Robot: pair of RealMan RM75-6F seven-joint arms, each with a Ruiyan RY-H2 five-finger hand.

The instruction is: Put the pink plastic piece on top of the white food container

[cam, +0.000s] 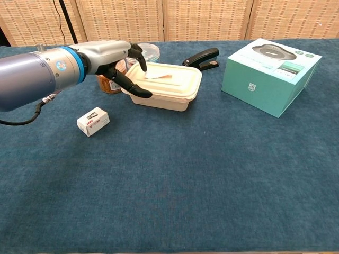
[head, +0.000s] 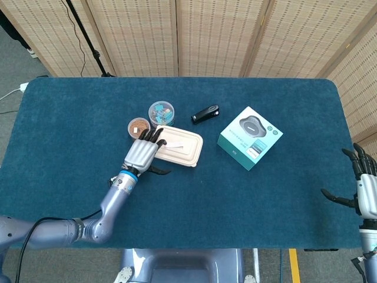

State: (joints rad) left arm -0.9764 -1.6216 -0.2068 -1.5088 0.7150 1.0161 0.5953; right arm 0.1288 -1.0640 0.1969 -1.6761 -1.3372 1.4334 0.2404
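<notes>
Chest view shows the pink piece (cam: 158, 76) lying flat on the container (cam: 168, 86), free of the left robot hand (cam: 123, 66), whose fingers are spread and empty beside the lid. A careless withdrawal could brush the light piece off. The right robot hand (head: 362, 190) hangs spread, well apart. One piece, one container, two jars, two boxes.

My head camera looks steeply down from high above the near edge, taking in the whole blue carpeted table (head: 247, 194) and the woven folding screens (head: 218, 35) behind. My chest camera sits low and close, facing obliquely down across the tabletop. Both views share the white lidded food container (head: 181, 150) (cam: 172, 84) and the teal cardboard box (head: 250, 137) (cam: 271, 76).
</notes>
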